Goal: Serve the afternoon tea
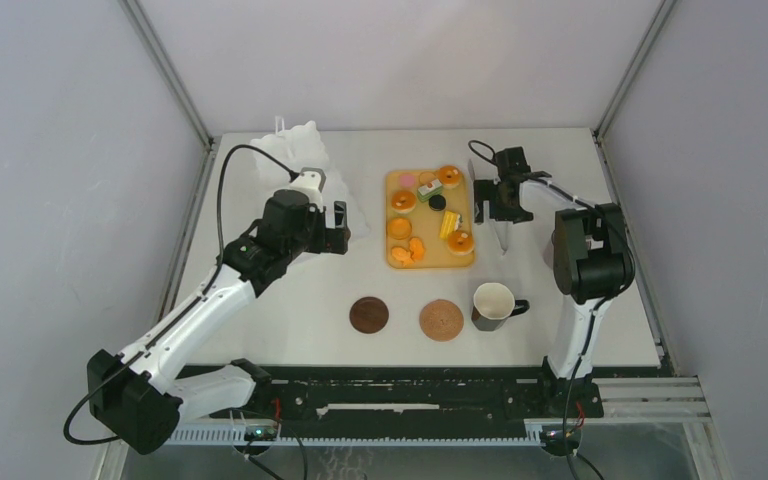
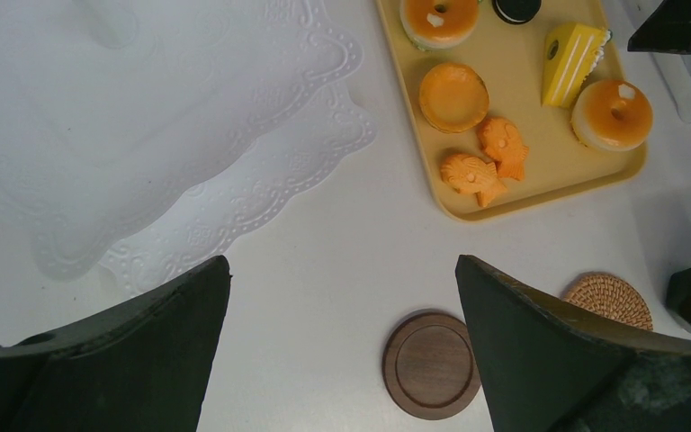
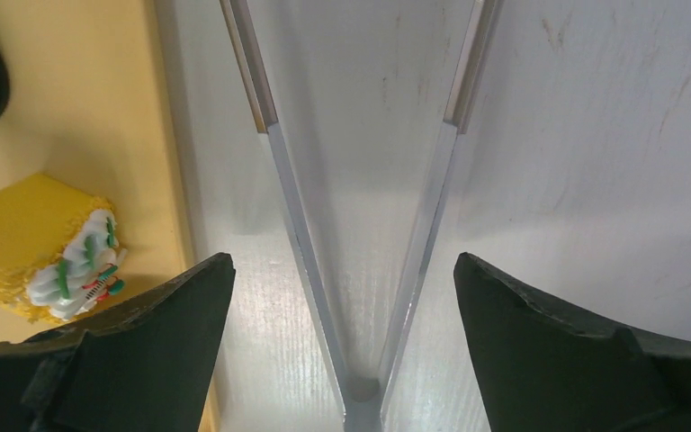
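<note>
Tan plastic forms the tray [image 1: 389, 205], which sits mid-desk toward the far edge and carries the pastries: orange tarts [image 1: 403, 200], a yellow cake wedge [image 1: 449, 223], a black round [image 1: 437, 202] and a pink round [image 1: 407, 181]. One dark mug [image 1: 493, 303] stands toward the near edge, right of centre, just beside a woven coaster [image 1: 441, 320]. A dark wooden coaster [image 1: 369, 314] lies to the left of that one.

White embossed plates [image 2: 144, 117] fill the far-left corner. The left gripper [image 2: 342, 261] hangs near them with its jaws spread wide and nothing between them.

Metal tongs [image 3: 293, 209] lie flat just beside the tray's right edge. The right gripper [image 3: 342, 261] is above them, its jaws wide and straddling both blades. I cannot tell if it touches them.
</note>
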### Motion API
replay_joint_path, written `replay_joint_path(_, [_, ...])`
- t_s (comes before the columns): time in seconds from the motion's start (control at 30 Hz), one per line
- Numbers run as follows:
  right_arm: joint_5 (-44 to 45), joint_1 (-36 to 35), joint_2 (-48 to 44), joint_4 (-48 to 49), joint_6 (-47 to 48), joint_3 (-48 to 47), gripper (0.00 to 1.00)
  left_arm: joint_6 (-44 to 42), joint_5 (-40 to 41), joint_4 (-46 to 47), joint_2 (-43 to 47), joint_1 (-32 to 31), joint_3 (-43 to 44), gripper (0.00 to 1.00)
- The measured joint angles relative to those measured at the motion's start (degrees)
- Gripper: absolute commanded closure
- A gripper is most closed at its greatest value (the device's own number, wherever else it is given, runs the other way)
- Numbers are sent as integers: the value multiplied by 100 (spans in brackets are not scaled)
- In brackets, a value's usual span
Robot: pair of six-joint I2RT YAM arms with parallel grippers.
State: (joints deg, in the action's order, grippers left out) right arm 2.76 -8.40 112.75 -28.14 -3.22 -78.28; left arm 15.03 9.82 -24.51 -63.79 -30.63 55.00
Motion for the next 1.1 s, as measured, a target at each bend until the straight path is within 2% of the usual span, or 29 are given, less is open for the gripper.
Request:
replay_joint_path(0.2, [94, 2, 44, -50, -374, -214, 1, 0, -2, 2, 4, 0, 0, 0])
replay_joint_path(0.57, [210, 24, 577, -175, -957, -1019, 13, -2, -11, 4, 4, 0, 0, 0])
replay_joint_path(0.8, [280, 55, 841, -479, -1104, -1235, 13, -2, -20, 2, 4, 0, 0, 0])
replay_joint_path(1.07, [457, 37, 1296, -855, -1150, -1971, 30, -4, -105, 4, 4, 0, 0, 0])
replay_joint_path(1.1, [470, 37, 1311, -870, -1161, -1996, 35, -4, -105, 4, 4, 0, 0, 0])
